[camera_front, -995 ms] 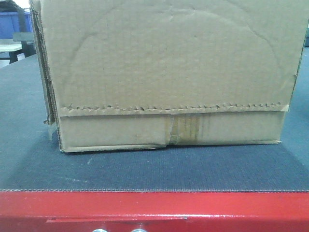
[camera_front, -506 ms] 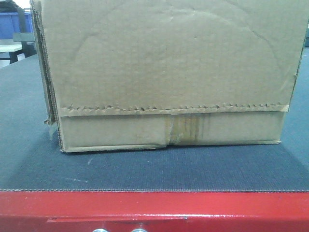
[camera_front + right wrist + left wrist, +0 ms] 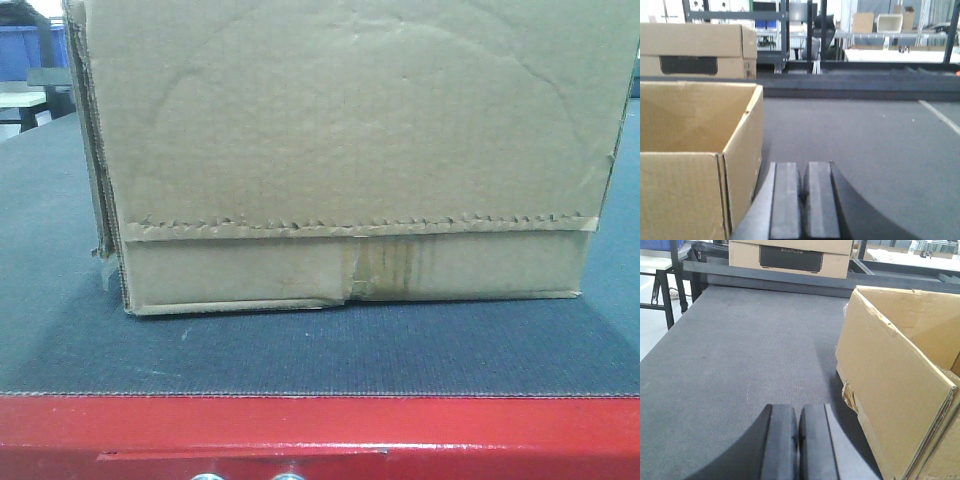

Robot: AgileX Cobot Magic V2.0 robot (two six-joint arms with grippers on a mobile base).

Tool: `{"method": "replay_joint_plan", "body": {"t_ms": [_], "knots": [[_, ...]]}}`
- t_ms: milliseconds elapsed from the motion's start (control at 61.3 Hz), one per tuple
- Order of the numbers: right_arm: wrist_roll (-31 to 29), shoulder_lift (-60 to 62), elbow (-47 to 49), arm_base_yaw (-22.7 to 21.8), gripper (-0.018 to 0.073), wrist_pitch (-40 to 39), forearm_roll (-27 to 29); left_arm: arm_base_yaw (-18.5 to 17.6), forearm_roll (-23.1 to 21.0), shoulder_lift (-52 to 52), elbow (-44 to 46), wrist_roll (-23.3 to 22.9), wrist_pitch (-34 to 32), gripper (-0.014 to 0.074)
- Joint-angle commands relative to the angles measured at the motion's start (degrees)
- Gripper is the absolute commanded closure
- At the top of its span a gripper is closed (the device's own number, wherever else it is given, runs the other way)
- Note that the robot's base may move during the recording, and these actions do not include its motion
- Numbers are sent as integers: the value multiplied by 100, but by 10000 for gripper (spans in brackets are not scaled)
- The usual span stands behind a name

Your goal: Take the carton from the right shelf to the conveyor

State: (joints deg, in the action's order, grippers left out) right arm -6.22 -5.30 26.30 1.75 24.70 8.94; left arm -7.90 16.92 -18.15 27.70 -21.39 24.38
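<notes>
The large creased brown corrugated cardboard carton [image 3: 350, 150], open-topped and seemingly empty, so probably light but flexible, sits on the dark grey woven conveyor belt [image 3: 300, 355] between the clenched, empty left gripper [image 3: 798, 442] and right gripper [image 3: 802, 200], best pressed on opposite side walls.
</notes>
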Motion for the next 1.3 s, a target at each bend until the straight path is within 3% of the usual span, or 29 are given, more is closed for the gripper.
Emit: {"method": "replay_joint_plan", "body": {"t_ms": [0,522,620,669,750,832,881,979,1207,1223,1289], "knots": [[-46,41,-5,-35,608,-196,-46,23,15,19,-15,-15,-128,584],[-46,41,-5,-35,608,-196,-46,23,15,19,-15,-15,-128,584],[-46,41,-5,-35,608,-196,-46,65,-476,19,-15,1,-49,584],[-46,41,-5,-35,608,-196,-46,186,-690,33,-15,213,11,584],[-46,41,-5,-35,608,-196,-46,471,-1153,121,-100,991,-37,584],[-46,41,-5,-35,608,-196,-46,879,-1574,309,-371,1921,-338,584],[-46,41,-5,-35,608,-196,-46,1080,-1618,452,-611,2139,-656,584],[-46,41,-5,-35,608,-196,-46,1289,-1618,825,-1193,2139,-1384,584],[-46,41,-5,-35,608,-196,-46,1290,-1618,1815,-2770,2139,-2561,584],[-46,41,-5,-35,608,-196,-46,1290,-1618,1815,-2770,2139,-2168,584],[-46,53,-5,-35,608,-198,-46,1290,-1618,1815,-2770,2139,-2092,584]]}}
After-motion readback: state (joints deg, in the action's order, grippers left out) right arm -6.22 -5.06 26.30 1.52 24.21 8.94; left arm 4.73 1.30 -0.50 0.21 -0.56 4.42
